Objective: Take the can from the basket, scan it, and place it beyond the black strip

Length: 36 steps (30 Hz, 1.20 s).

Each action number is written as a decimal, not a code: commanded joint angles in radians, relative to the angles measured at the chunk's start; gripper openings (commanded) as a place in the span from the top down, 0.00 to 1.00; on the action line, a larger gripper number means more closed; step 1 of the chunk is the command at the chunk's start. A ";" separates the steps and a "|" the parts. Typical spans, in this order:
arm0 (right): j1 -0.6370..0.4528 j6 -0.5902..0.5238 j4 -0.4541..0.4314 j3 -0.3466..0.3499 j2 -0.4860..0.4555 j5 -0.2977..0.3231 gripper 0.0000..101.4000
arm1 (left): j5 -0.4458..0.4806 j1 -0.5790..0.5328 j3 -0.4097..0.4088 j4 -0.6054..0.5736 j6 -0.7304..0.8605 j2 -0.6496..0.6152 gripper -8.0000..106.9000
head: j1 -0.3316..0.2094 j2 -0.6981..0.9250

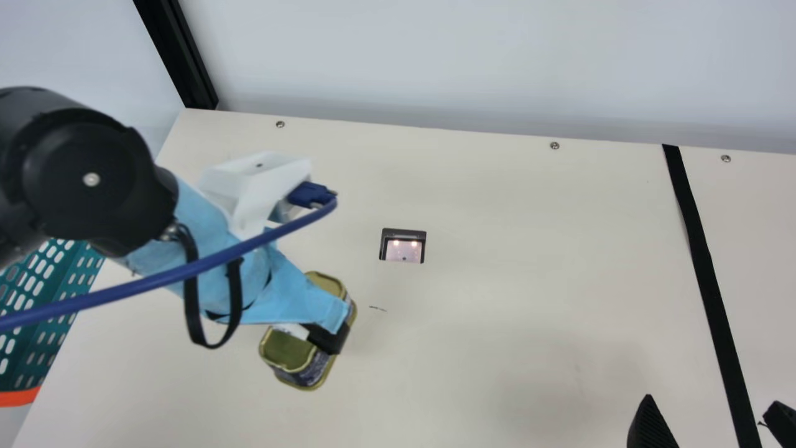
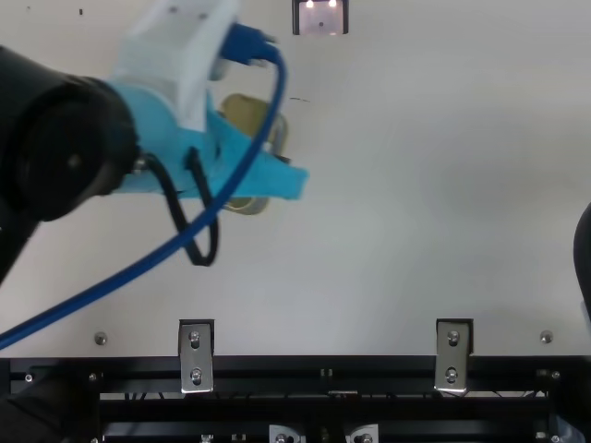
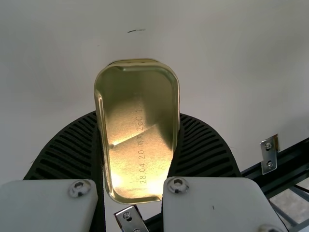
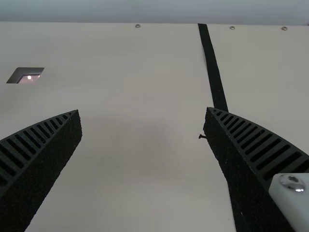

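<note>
My left gripper (image 1: 317,330) is shut on the gold can (image 1: 288,350) over the table's left part, left of and nearer than the scanner window (image 1: 403,246). In the left wrist view the can (image 3: 137,135) lies between the two ribbed fingers of my left gripper (image 3: 139,145), its flat printed face toward the camera. The top view has the can (image 2: 247,113) partly behind the blue-wrapped wrist. At the lower right of the main view, my right gripper (image 1: 715,423) stands open with nothing held; the right wrist view shows the same gripper (image 4: 144,113) near the black strip (image 4: 212,67).
A teal basket with an orange rim (image 1: 18,397) stands at the far left. The black strip (image 1: 709,274) runs down the table's right side. A blue cable (image 1: 168,274) crosses in front of my left arm. A pale wall rises behind the table's back edge.
</note>
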 commanded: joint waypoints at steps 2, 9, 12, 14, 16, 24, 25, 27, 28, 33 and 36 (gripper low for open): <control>0.000 0.000 0.000 0.000 0.000 0.000 0.00 | 0.000 0.000 0.000 0.000 0.002 0.000 0.84 | -0.008 0.000; 0.000 0.000 0.000 0.000 0.000 0.000 0.00 | 0.001 0.001 0.000 0.003 0.001 0.001 0.84 | -0.008 0.000; 0.000 0.000 0.000 0.000 0.000 0.000 0.00 | 0.001 -0.012 -0.001 0.026 0.025 0.001 0.84 | -0.008 0.000; 0.000 0.000 0.001 0.000 0.000 0.000 0.00 | 0.001 -0.027 -0.003 0.053 0.052 0.000 0.84 | -0.008 0.000; 0.000 0.000 0.001 0.000 0.000 0.000 0.00 | 0.001 -0.043 -0.009 0.084 0.098 -0.001 0.84 | -0.008 0.000; 0.000 0.000 0.001 0.000 0.000 0.000 0.00 | 0.001 -0.087 -0.012 0.185 0.340 0.005 0.84 | -0.008 0.000; 0.000 0.000 0.001 0.000 0.000 0.000 0.00 | 0.001 -0.088 -0.012 0.190 0.372 0.007 0.84 | -0.008 0.000; 0.000 0.000 0.001 0.000 0.000 0.000 0.00 | 0.001 -0.089 -0.012 0.191 0.441 0.010 0.84 | -0.008 0.000; 0.000 0.000 0.001 0.000 0.000 0.000 0.00 | 0.001 -0.088 -0.012 0.189 0.475 0.012 0.84 | -0.008 0.000; 0.000 0.000 0.001 0.000 0.000 0.000 0.00 | 0.001 -0.081 -0.011 0.144 0.645 0.025 0.84 | -0.008 0.000; 0.000 0.000 0.001 0.000 0.000 0.000 0.00 | 0.001 -0.073 -0.010 0.116 0.739 0.038 0.84 | -0.008 0.000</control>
